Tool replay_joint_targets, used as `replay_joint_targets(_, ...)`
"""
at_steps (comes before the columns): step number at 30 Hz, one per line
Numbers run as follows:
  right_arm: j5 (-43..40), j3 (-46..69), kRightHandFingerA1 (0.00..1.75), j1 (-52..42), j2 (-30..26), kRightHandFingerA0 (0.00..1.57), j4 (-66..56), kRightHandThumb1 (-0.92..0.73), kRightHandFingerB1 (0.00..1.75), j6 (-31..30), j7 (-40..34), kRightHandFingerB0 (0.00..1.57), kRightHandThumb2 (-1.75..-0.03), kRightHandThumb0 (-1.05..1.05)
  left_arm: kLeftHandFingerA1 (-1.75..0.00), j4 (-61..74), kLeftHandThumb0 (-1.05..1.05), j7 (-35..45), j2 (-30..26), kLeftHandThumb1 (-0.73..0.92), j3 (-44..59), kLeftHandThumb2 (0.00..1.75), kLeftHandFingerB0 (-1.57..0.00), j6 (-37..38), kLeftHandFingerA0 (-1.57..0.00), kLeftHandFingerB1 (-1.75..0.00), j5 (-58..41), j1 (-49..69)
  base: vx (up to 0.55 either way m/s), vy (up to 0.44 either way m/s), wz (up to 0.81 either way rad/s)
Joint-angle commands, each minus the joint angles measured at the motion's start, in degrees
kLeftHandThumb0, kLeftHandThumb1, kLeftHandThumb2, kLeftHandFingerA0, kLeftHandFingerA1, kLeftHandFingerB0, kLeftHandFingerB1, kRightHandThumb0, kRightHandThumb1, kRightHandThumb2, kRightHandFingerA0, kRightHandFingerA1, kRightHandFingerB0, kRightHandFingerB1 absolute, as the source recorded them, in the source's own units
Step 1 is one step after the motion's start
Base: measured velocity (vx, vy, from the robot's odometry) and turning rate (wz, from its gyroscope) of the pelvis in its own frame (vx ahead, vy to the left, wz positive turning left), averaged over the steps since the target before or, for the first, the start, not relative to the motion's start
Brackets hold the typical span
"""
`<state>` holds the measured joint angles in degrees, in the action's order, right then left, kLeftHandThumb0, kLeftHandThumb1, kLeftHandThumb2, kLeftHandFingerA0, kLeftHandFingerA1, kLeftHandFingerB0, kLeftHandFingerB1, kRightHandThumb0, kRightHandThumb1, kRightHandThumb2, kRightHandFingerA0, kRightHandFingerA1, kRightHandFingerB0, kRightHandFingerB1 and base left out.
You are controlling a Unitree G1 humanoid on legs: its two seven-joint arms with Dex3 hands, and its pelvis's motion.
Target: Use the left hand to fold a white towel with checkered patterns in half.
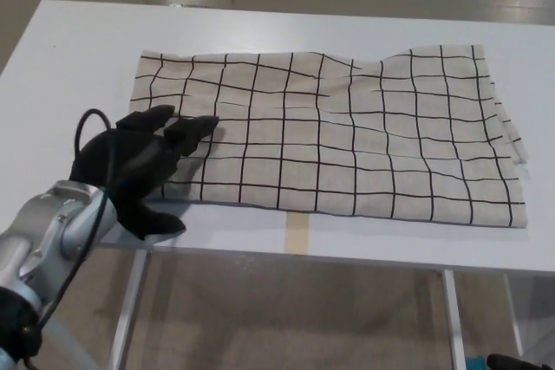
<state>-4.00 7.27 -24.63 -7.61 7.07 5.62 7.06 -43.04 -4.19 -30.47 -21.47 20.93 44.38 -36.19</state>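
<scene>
- Left hand point(139, 166) is at the towel's point(347, 140) near left corner, thumb spread wide over the bare table point(78, 49) and two fingers point(191, 130) over the cloth; it holds nothing.
- Whether the palm presses the towel's edge or only hovers over it cannot be made out, since the hand covers that corner.
- Behind the hand, a silver forearm point(48, 236) with a black cable point(85, 123) looping over the wrist runs off the lower left edge of the frame.
- Right hand is not in view.
- Towel, off-white with a black grid, lies spread flat across the middle of the table, lightly rippled; at its right edge a second layer peeks out, though how the layers lie there is hard to tell.
- Strip of tan tape point(297, 233) shows on the table just in front of the towel's near edge.
- Table is white, its near left corner and right end cut off by the frame; pale legs point(130, 309) show below the front edge.
- Floor point(286, 318) is a glossy beige, with a small dark shape at the bottom right corner too cropped to identify.
</scene>
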Motion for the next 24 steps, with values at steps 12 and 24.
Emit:
replay_joint_targets(12, -0.3, 0.6, 0.54, -1.2, 1.1, 0.41, -0.6, -0.55, 0.53, 0.7, -0.5, 0.49, -0.56, -0.29, -0.03, -10.6, -0.47, -10.9, 3.0, 0.48, -8.4, 0.55, 0.00, -3.4, 0.00, -0.18, 5.6, -6.2, 0.00, 0.000, 0.00)
replay_joint_targets(24, -0.2, 0.7, 0.55, -1.8, 2.1, 0.43, -0.7, -0.55, 0.54, 1.2, -0.8, 0.51, -0.56, -0.28, -0.68, -22.9, -0.39, -20.9, 9.1, 0.54, -23.4, 0.56, -0.58, -12.6, -0.56, -0.56, 16.3, -13.9, 0.00, 0.000, 0.00)
